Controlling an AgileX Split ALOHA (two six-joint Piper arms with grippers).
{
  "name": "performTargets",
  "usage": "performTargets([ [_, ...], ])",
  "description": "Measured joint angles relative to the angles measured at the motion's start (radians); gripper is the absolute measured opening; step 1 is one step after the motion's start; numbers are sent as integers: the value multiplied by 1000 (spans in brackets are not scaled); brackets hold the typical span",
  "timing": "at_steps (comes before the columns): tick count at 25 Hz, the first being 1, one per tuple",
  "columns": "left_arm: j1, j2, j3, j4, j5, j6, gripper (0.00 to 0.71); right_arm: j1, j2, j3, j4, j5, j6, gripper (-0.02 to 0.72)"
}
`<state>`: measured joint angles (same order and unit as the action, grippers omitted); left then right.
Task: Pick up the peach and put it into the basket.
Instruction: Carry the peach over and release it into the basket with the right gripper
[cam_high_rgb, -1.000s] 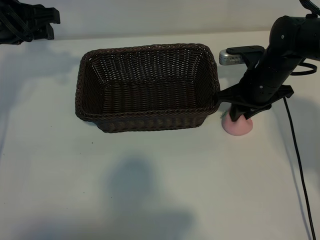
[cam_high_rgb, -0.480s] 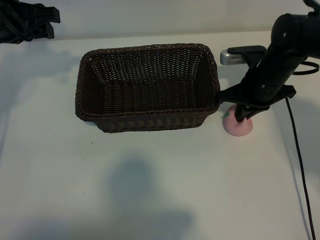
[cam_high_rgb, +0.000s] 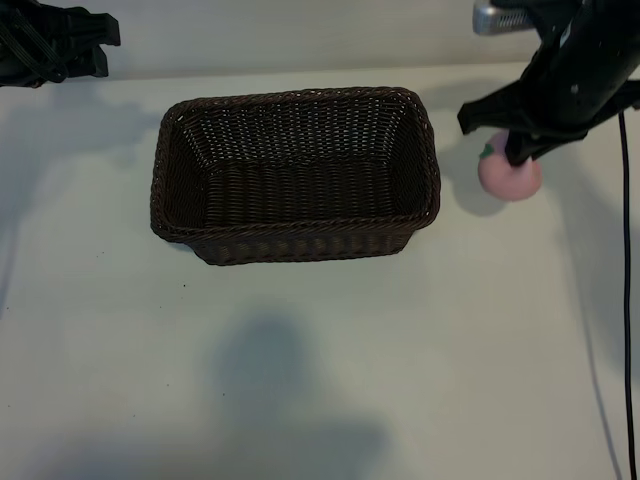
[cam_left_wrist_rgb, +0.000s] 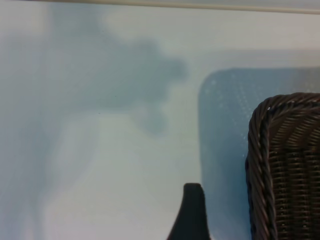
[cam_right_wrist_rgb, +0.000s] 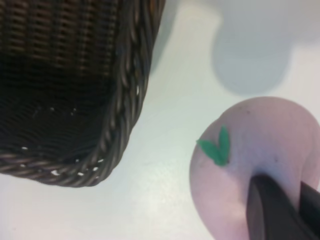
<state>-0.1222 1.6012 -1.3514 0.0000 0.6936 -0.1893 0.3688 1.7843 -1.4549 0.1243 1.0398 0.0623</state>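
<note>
The pale-pink peach (cam_high_rgb: 510, 178) with its green stem bit (cam_right_wrist_rgb: 216, 147) hangs above the white table, right of the basket and level with the middle of its right side. My right gripper (cam_high_rgb: 516, 150) is shut on it from above; one dark finger (cam_right_wrist_rgb: 270, 210) presses into the fruit. The dark-brown wicker basket (cam_high_rgb: 300, 97) stands empty at the table's middle, and its braided corner (cam_right_wrist_rgb: 125, 100) lies close beside the peach. My left gripper (cam_high_rgb: 60, 45) is parked at the far left corner, open and holding nothing, with one fingertip (cam_left_wrist_rgb: 192, 215) near the basket's end (cam_left_wrist_rgb: 280, 150).
A black cable (cam_high_rgb: 625, 300) trails down the table's right side from the right arm. The peach's shadow (cam_high_rgb: 480, 195) falls on the table between the fruit and the basket. Bare white tabletop (cam_high_rgb: 300, 380) spreads in front of the basket.
The right gripper closed on the peach, lifted it off the table by the basket's near right corner and carried it toward the far side. The left arm stayed still.
</note>
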Motion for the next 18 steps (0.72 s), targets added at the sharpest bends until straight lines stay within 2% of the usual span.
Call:
performTargets([
  [5, 0, 0, 0, 0, -1, 0, 591, 11, 0, -89, 34, 42, 0, 43],
  [11, 0, 0, 0, 0, -1, 0, 591, 108, 0, -174, 58, 50, 1, 43],
  [18, 0, 0, 0, 0, -1, 0, 591, 255, 5, -184, 72, -40, 4, 43],
])
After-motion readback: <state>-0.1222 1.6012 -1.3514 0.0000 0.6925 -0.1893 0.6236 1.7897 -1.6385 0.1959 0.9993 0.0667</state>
